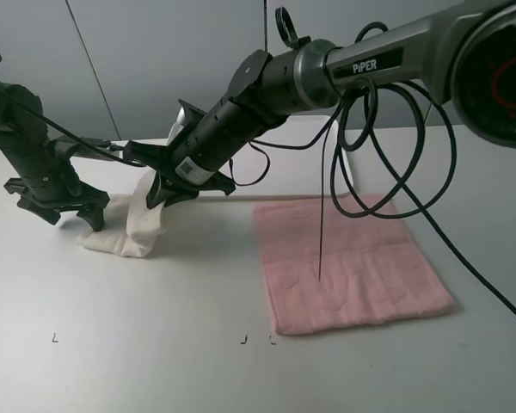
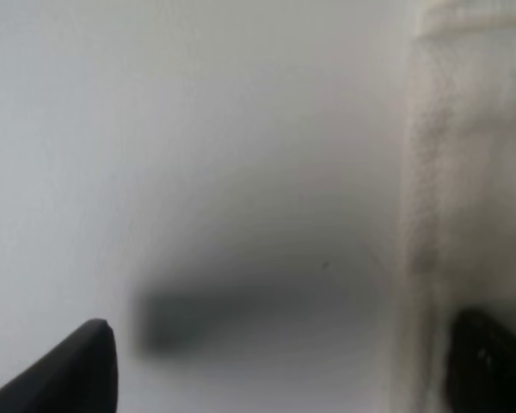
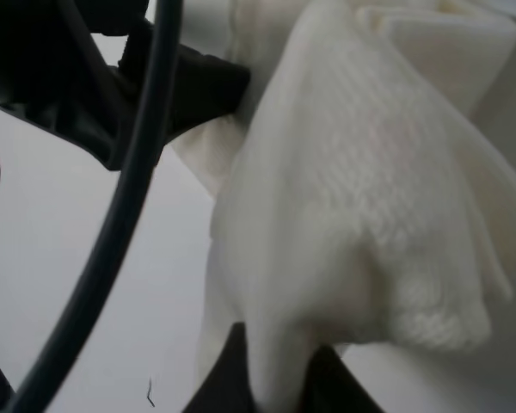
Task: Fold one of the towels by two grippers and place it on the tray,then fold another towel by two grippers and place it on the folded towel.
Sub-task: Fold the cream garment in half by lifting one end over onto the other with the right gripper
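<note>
Grey wall panels stand behind a plain white table (image 1: 155, 361), and we read it from the left. First comes the left gripper (image 1: 69, 211), low over the table with its jaws spread wide and nothing between them. In its wrist view the left gripper (image 2: 284, 370) shows one fingertip over bare table and the other just beside the edge of the cream towel (image 2: 464, 172); the picture is blurred, so we cannot say whether they touch.

Next is the cream towel (image 1: 129, 228). Its lower part is bunched on the table and its upper part is drawn up to the right gripper (image 1: 159, 194), which has crossed over the middle. From that wrist, the right gripper (image 3: 275, 387) is clamped on a fold, with the cream towel (image 3: 370, 215) hanging from it.

So the cloth runs slantwise, from the pinch down toward the left gripper, which is the nearer one to the loose end. We judge the right gripper is already folding the cloth over.

A pale slab behind the right arm is probably the tray (image 1: 292, 163), mostly hidden. Farthest right, the pink towel (image 1: 353, 262) lies flat, well apart.
</note>
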Controlling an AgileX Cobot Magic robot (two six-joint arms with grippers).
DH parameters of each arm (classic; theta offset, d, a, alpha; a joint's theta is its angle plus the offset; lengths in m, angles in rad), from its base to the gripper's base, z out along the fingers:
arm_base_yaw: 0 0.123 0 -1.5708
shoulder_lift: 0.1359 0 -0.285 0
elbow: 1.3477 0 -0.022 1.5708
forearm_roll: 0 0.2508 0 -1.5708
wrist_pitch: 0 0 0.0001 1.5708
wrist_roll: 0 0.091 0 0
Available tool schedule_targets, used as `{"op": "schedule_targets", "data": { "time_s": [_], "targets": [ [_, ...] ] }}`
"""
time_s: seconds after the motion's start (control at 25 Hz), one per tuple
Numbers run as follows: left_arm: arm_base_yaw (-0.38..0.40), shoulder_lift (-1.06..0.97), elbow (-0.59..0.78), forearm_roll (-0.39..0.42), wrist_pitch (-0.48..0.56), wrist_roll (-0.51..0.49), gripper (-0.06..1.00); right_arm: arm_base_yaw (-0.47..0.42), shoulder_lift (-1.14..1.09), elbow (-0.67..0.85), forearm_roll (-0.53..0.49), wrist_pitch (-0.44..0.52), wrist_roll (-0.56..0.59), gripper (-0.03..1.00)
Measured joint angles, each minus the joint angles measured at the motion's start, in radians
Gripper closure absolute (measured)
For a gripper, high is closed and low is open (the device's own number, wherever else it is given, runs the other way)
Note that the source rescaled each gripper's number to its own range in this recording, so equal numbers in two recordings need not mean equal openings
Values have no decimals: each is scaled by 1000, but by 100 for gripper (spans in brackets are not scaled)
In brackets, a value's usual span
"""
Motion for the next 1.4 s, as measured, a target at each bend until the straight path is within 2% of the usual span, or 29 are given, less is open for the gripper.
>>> {"op": "schedule_targets", "data": {
  "time_s": [0.32, 0.56, 0.88, 1.2, 1.4],
  "targets": [
    [0, 0, 0, 0, 2, -2, -4, 0, 71, -1, 259, -26, -129, 92],
    [0, 0, 0, 0, 2, -2, -4, 14, 106, -3, 391, -98, -214, 92],
    [0, 0, 0, -4, 2, 4, -4, 71, 113, -3, 411, -217, -247, 92],
    [0, -6, -12, -12, 15, 12, -4, 85, 138, -3, 407, -239, -254, 92],
    [0, -36, -64, -8, 76, 18, -4, 85, 138, -3, 406, -241, -254, 92]
  ]
}}
